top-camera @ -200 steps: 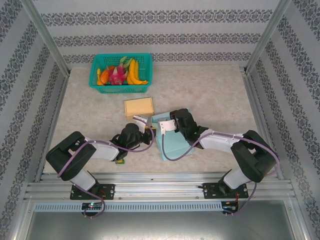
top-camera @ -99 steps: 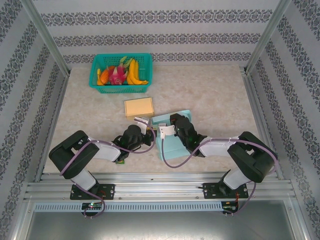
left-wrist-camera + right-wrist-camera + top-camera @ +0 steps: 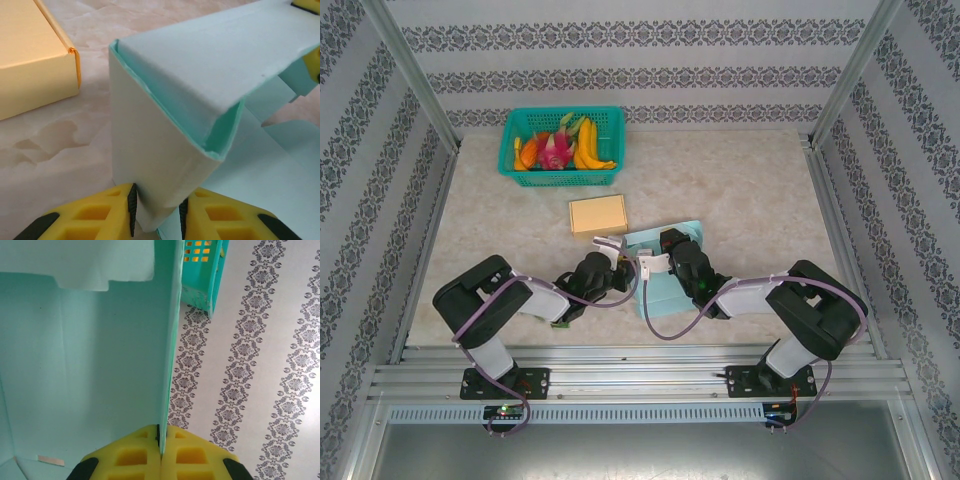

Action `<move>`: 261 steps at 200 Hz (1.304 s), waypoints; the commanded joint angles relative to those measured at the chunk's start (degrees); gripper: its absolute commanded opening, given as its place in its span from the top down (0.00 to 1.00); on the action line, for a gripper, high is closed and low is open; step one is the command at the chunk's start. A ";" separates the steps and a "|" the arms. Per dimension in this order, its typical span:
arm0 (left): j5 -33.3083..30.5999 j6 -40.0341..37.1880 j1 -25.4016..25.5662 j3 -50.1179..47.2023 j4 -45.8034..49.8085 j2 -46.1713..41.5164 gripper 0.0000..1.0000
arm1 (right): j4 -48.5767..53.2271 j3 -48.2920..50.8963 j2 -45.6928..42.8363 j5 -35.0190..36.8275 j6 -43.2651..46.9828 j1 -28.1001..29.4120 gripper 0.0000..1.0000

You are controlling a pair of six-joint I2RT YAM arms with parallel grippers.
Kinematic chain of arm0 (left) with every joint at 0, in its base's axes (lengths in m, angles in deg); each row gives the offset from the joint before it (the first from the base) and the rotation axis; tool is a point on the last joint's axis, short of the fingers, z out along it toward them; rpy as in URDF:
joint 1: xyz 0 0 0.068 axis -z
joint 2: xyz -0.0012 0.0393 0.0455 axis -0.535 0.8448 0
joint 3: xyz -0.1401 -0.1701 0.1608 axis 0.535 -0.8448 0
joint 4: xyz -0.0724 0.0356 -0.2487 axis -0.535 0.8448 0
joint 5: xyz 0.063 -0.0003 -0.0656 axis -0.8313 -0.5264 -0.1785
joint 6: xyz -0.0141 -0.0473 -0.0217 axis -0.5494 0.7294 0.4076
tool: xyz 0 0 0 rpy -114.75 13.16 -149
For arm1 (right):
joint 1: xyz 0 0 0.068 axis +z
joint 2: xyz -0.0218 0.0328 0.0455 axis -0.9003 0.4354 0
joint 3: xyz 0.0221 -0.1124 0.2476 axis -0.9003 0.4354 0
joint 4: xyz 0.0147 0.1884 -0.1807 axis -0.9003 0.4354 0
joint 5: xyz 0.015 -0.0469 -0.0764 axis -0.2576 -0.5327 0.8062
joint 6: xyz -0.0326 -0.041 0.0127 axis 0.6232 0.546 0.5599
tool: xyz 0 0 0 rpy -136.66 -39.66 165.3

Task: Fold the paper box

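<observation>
The paper box (image 3: 655,292) is pale teal and half folded, lying at the near middle of the table between both arms. In the left wrist view, one of its walls (image 3: 165,125) stands up, doubled over into a hollow fold. My left gripper (image 3: 156,217) is shut on the bottom corner of that fold, a yellow finger (image 3: 100,217) on each side. It sits at the box's left edge in the top view (image 3: 623,268). My right gripper (image 3: 161,440) is shut on the thin edge of an upright teal panel (image 3: 90,365), at the box's far side (image 3: 667,240).
A flat tan box (image 3: 598,214) lies just beyond the teal one, close to my left fingers (image 3: 30,65). A teal basket (image 3: 560,178) of fruit stands at the back left, also in the right wrist view (image 3: 205,270). Patterned walls and metal rails enclose the table.
The right gripper has moved only slightly. The left arm has shifted slightly right with the box corner. Both grips are unchanged.
</observation>
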 commanded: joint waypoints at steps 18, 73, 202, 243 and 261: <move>-6.63 1.52 0.90 2.94 -1.71 3.03 0.69 | 1.25 1.16 0.87 0.27 0.99 1.10 1.00; -11.82 0.74 2.17 6.32 -0.94 6.59 0.69 | 0.81 1.60 1.63 0.98 -0.28 1.26 1.00; -47.44 20.72 2.57 13.04 25.55 8.90 0.69 | 1.34 2.18 1.64 2.61 -2.45 0.93 1.00; -52.97 31.77 1.63 16.18 40.82 8.46 0.70 | 1.51 2.23 2.45 2.71 -3.09 0.54 1.00; -53.17 33.55 0.93 16.44 43.19 8.20 0.71 | 1.51 2.30 2.62 2.59 -3.27 0.40 1.00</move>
